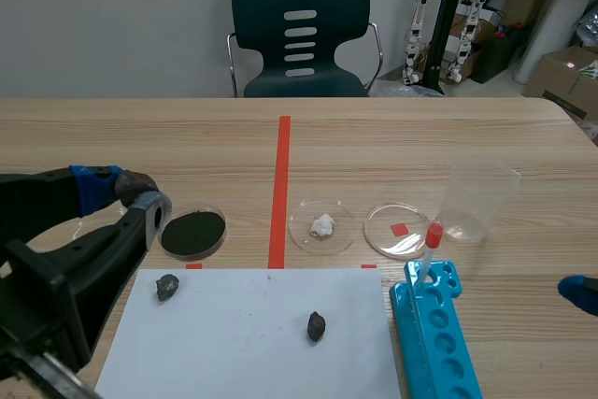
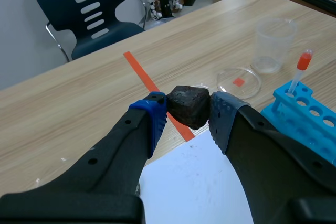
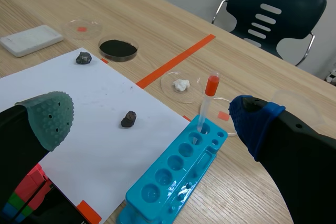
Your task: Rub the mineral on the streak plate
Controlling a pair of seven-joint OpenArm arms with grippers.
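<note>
Two loose stones rest on the paper (image 1: 243, 338): a grey stone (image 1: 167, 286) near its far left corner and a brown stone (image 1: 316, 326) nearer its middle. My left gripper (image 2: 188, 113) pinches the mineral (image 2: 185, 102), a dark, blocky chunk pressed between the blue pad and the grey one. I hold it in the air near the paper's far left corner, clear of the sheet and of both stones.

My right gripper (image 3: 149, 116) hangs off the paper's right side with its fingers spread wide and nothing between them.

The streak plate (image 3: 31, 40), a white slab, lies flat on the table off the paper's left side, well apart from the mineral.

Just past the paper's far edge stands a row of four shallow dishes. The powder dish (image 1: 192, 233), full of black grains, sits by the far left corner. The lump dish (image 1: 322, 226) holds a white crumb past the middle of that edge, and a clear dish (image 1: 400, 230) sits past the far right corner. A beaker (image 1: 476, 201) stands farther out on that same side.

The blue rack (image 1: 437, 343) runs along the paper's right edge, with a red-capped tube (image 1: 430, 251) upright in its far end.
</note>
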